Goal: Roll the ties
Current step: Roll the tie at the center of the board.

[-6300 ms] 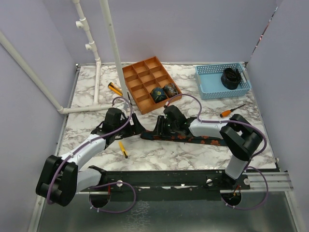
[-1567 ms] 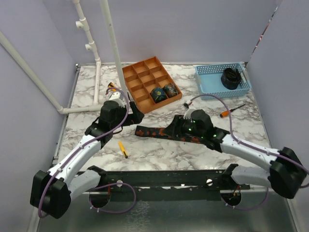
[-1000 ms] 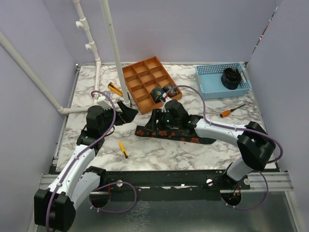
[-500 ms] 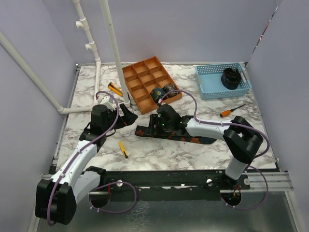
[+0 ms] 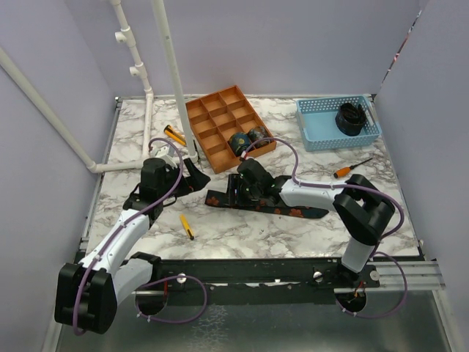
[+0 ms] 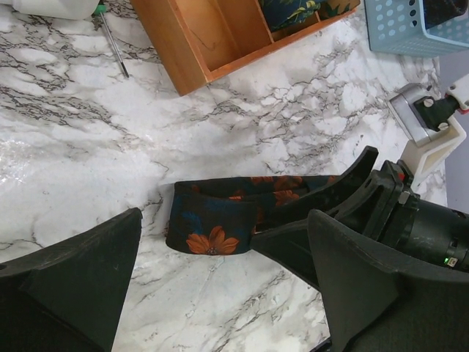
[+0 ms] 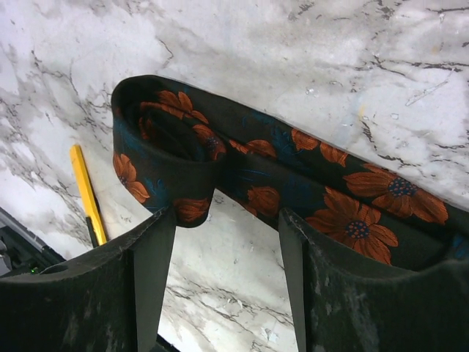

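Observation:
A long dark tie (image 5: 282, 207) with orange flowers lies flat across the table's middle. Its left end (image 5: 214, 199) is folded over into a loop, seen in the left wrist view (image 6: 212, 226) and in the right wrist view (image 7: 157, 150). My right gripper (image 5: 233, 193) is open and low over the tie; its fingertips (image 7: 163, 220) straddle the bare marble right at the loop's edge. My left gripper (image 5: 193, 176) is open and empty, just left of the folded end. Two rolled ties (image 5: 247, 139) sit in the orange tray (image 5: 193, 121).
A blue basket (image 5: 316, 139) at the back right holds a dark coil (image 5: 350, 117). An orange screwdriver (image 5: 346, 170) lies right of the tie. A yellow tool (image 5: 187, 226) lies near the front left, another (image 5: 174, 134) by the white pipes (image 5: 146, 110).
Over the last second my right gripper stayed close to the tie's folded end. My left gripper rose a little. The tie stays flat.

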### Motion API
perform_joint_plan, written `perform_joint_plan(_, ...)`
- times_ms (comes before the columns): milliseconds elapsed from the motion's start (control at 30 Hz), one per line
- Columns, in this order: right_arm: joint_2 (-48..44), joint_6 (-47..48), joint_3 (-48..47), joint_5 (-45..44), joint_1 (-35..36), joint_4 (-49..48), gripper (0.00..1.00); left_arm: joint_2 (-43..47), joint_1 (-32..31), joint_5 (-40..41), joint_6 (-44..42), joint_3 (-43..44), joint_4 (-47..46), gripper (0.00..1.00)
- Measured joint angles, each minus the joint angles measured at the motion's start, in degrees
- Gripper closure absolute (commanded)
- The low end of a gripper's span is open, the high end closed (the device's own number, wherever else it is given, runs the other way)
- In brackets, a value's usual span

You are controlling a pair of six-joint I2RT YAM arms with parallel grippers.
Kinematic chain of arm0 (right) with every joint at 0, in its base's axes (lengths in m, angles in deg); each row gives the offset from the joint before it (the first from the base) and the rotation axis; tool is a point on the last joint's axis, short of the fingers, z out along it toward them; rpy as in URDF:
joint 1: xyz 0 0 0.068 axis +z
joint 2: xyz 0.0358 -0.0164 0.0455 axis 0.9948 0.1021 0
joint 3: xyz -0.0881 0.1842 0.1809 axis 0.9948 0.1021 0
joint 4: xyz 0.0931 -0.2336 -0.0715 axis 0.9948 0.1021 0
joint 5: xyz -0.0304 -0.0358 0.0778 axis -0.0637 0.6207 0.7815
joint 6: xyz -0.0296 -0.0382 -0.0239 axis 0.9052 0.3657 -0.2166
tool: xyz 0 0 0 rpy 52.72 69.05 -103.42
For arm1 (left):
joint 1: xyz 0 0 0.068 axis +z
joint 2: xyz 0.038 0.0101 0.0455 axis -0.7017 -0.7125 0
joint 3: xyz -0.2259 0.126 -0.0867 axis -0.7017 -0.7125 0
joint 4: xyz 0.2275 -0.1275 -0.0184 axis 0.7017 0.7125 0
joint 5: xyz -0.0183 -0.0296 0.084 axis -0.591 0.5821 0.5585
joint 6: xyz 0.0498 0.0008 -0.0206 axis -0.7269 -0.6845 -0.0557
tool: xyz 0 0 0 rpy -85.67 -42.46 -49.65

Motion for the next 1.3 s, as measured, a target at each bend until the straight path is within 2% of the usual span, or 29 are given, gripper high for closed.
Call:
perform_joint_plan(200,-0.59,1.7,-0.83,0.33,0.07,-0.28,0.36,-0.48,-0.13,0.0,0.11,0.0,0.0,0.06)
perform_joint_plan(533,0.55,2.29,-3.72,-0.07,0.26,0.37,0.48,-1.01,-2.71,0.22,2.21,-1.73,0.0,0.08)
perform_joint_plan(933,1.33,1.68,-0.15,-1.31,-1.77,1.2,0.49,-2.78,-3.3,0.22,2.82,-2.23,0.09,0.08)
perform_joint_plan(1300,1.29,1.6,2.01,-0.9,-2.91,-2.95,0.49,-8.5,-3.54,-3.41,0.13,-1.44,0.13,0.09)
